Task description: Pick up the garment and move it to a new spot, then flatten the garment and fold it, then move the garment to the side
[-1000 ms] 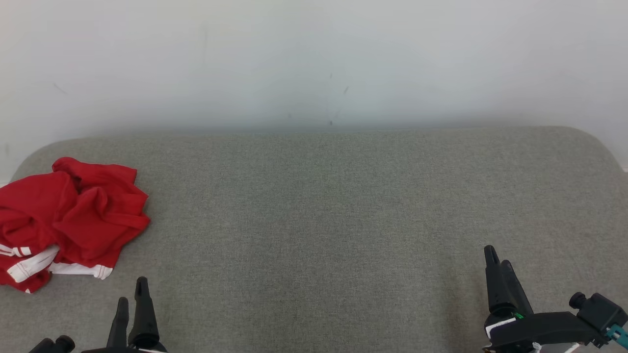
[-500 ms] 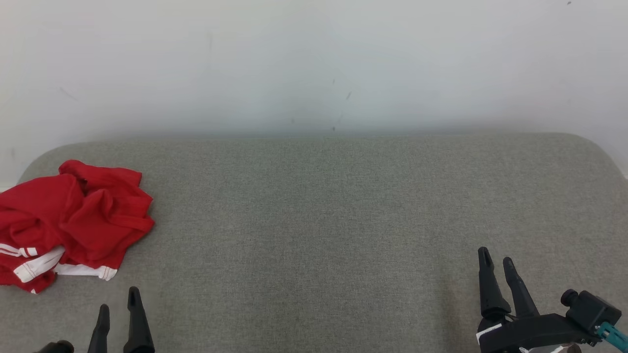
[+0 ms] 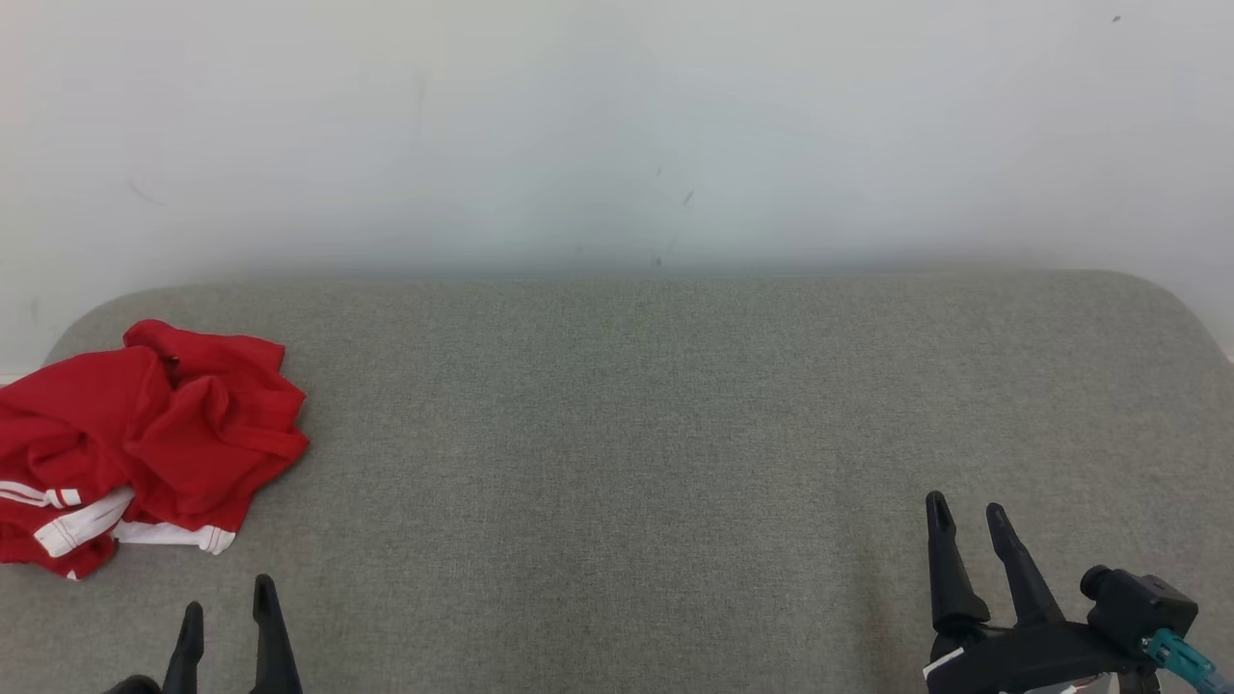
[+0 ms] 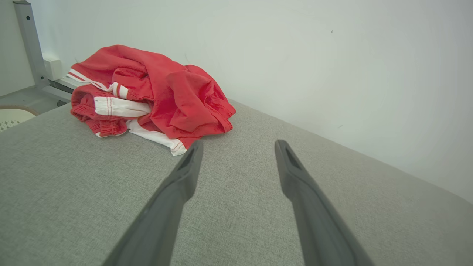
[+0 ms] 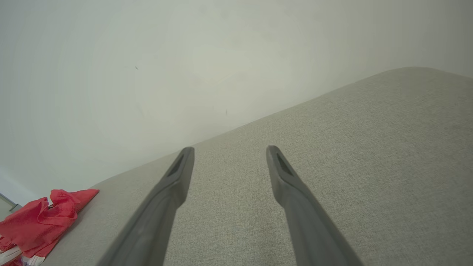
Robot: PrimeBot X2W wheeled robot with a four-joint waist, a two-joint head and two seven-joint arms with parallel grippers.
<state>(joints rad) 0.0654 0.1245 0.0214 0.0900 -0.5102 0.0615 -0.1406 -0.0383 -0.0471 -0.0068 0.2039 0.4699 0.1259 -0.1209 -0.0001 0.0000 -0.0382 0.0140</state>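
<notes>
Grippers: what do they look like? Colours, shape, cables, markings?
Both the left gripper and right gripper have two long, tapered matte-black jaws, each with a recessed slot near the tip. The right one's black base carries a white patch, a black knobbed block and a teal connector.
</notes>
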